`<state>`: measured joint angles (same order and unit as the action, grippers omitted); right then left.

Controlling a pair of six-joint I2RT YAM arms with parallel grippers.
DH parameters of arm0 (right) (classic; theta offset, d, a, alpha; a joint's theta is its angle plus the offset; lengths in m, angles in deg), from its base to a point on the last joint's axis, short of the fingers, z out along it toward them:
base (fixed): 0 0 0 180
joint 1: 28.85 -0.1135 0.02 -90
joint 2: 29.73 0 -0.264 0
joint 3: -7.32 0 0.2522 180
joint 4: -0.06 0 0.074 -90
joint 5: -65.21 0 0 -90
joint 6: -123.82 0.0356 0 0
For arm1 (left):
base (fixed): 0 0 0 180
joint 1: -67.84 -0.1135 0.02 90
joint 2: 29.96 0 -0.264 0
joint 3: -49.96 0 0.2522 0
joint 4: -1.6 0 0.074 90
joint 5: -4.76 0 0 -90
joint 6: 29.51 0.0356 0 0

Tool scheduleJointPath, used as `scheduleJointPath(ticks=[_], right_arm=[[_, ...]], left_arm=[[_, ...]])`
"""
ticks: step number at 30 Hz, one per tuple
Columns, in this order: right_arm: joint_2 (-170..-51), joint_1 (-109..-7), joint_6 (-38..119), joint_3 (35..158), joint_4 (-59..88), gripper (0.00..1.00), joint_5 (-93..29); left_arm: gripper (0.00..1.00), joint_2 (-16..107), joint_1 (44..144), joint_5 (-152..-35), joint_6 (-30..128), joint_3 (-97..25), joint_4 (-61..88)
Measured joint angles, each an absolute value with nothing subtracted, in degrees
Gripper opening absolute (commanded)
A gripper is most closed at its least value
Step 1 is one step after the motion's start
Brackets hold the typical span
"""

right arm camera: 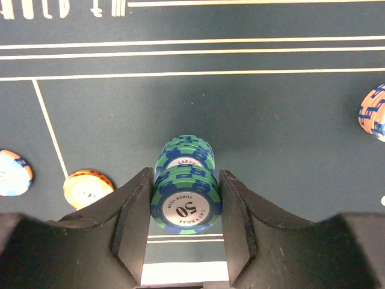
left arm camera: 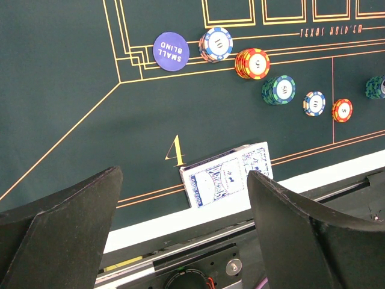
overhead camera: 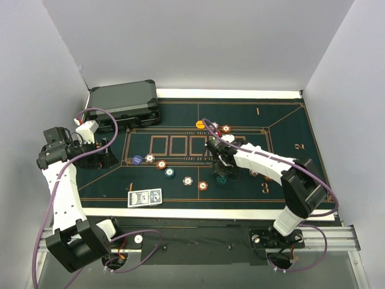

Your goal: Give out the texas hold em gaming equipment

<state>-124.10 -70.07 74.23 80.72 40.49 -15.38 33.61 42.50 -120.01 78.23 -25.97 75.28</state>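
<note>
My R claw [right arm camera: 185,201] is clamped on the green chips [right arm camera: 186,205]. One black finger [right arm camera: 129,217] pushes on each side of the round edge, and I see no gap. They sit on the near half of the mat [left arm camera: 60,90], a bit right of the middle. A few more green chips sit just on the far side, touching I think. Can't tell if they're part of the same pile.

My guess on feel: chips are small, hard, light & smooth, w/ flat faces and stripy edges. A pile can slide apart like coins, so hold low on the sides & catch all of them, not just the top one. A drop won't break them, but they'll prob roll.

Close by on the left is an orange chip [right arm camera: 88,188]. A pink & blue pile [right arm camera: 373,111] is well off to the right.

L claw [left arm camera: 183,180] is wide apart w/ nothing in it, hanging over the near left part. Below it the cards [left arm camera: 225,177] lie flat by the near edge, blue pattern up. They're in a thick, stiff box, so I'd pinch the pack by its long sides. Past them is a round blue tag [left arm camera: 171,50] that says small blind, w/ more chips [left arm camera: 252,63] in a row.

Mat looks soft like felt, dark green w/ orange lines. A dark grey case [overhead camera: 124,102] sits far left, lid down.
</note>
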Motion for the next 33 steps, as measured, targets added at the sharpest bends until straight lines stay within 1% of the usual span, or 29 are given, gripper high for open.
scheduleJointPath(ticks=[7,13,23,28,33], right_arm=[[-123.03,-68.95,73.18,86.56,43.49,0.35,-15.4],[-125.37,-62.74,71.47,94.64,45.96,0.33,-15.49],[-142.98,-50.18,69.29,117.07,49.08,0.33,-15.29],[-151.14,-45.91,69.31,125.64,50.18,0.32,-15.25],[-158.72,-43.01,69.31,130.86,50.94,0.32,-15.25]], left_arm=[[0.96,33.83,42.5,-120.01,78.21,-25.97,75.26],[0.96,34.34,42.5,-120.01,78.21,-25.97,75.21],[0.96,35.78,42.5,-120.03,78.08,-25.97,75.0],[0.96,36.98,42.5,-120.01,78.1,-25.97,74.58],[0.96,37.66,42.5,-119.98,78.14,-25.97,74.16]])
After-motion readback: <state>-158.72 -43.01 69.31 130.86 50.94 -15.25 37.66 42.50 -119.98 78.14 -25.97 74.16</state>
